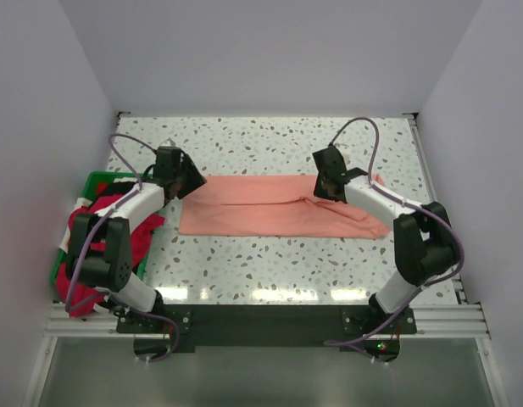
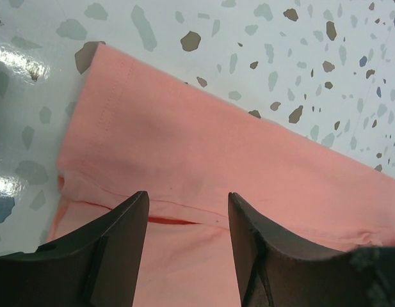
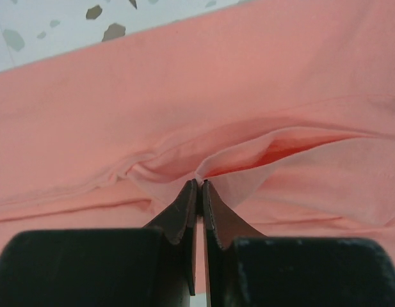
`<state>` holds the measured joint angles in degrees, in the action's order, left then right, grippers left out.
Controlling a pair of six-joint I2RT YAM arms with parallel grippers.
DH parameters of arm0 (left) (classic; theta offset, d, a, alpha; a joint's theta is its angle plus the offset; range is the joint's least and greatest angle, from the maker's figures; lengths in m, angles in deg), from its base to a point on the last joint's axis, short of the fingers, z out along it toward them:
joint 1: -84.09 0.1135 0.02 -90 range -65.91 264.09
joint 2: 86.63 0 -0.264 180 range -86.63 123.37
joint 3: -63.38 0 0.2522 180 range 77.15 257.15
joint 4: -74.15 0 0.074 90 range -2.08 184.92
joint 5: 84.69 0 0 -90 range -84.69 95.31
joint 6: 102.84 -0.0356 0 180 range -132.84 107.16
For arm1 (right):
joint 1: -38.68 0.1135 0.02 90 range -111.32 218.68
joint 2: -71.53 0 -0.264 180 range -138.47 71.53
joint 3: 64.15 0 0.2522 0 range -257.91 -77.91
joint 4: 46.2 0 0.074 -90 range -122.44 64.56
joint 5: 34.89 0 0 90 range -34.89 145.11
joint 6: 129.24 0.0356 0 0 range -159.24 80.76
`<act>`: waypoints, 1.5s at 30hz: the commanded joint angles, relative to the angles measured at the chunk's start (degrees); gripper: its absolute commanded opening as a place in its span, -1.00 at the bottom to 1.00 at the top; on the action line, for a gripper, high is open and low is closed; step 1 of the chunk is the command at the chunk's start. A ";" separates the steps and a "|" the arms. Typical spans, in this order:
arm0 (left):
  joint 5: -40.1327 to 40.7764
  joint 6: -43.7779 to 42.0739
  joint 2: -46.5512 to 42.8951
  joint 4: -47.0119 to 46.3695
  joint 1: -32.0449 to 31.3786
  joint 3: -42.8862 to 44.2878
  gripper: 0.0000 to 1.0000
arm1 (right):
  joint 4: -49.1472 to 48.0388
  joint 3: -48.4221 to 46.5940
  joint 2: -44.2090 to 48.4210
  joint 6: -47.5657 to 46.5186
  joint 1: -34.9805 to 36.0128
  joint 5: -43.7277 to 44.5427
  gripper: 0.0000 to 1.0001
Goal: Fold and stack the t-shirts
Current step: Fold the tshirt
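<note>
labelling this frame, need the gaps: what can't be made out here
- Top view: the tips of the right gripper, hidden under its own wrist.
- Top view: how many t-shirts the green bin holds; the left arm covers them.
- Right wrist view: how many layers of the salmon-pink t-shirt are pinched; folds hide it.

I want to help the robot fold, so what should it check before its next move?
1. Right tool shut on a fold of the pink shirt: ok.
2. Left tool gripping the shirt's other end: not ok; it is open above the cloth.
3. Pink shirt lying long and mostly flat on the table: ok.
4. Red shirt clear of the pink one: ok; it hangs over the bin.
5. How many cloth layers the right tool has pinched: cannot tell.
</note>
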<state>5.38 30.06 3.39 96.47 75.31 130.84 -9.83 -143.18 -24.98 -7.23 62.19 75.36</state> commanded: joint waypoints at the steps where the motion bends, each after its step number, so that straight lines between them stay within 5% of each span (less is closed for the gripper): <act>1: -1.22 0.35 -1.78 -1.79 -0.28 0.71 0.15 | -3.09 3.74 4.57 5.34 1.45 -0.91 -0.98; 7: -1.74 0.26 -1.86 -1.70 -0.28 0.62 0.15 | -9.42 12.35 10.90 8.77 4.34 -1.97 -0.95; 16: -3.15 0.35 -2.48 -2.40 -0.28 -0.25 0.15 | -16.81 19.48 16.25 7.99 7.08 -5.31 -0.43; 20: -3.68 0.08 -2.83 -2.32 -0.36 -0.25 0.15 | -11.75 16.34 20.04 4.91 7.17 -2.78 -0.12; 26: -5.61 -1.58 -4.59 -3.19 -1.85 -0.17 0.15 | 0.22 8.25 20.49 0.78 2.96 9.45 0.00; 33: -3.78 -5.97 -1.26 -2.41 -15.81 6.42 0.13 | 3.76 3.32 13.20 -1.51 -13.55 1.46 0.00; 45: -0.17 -15.11 19.84 2.43 -37.53 27.42 0.22 | 2.97 1.29 2.91 -1.07 -20.17 -4.70 0.02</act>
<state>3.79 19.74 20.37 96.89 40.17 154.22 -6.74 -139.42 -22.64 -7.49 42.13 71.28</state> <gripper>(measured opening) 0.601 0.510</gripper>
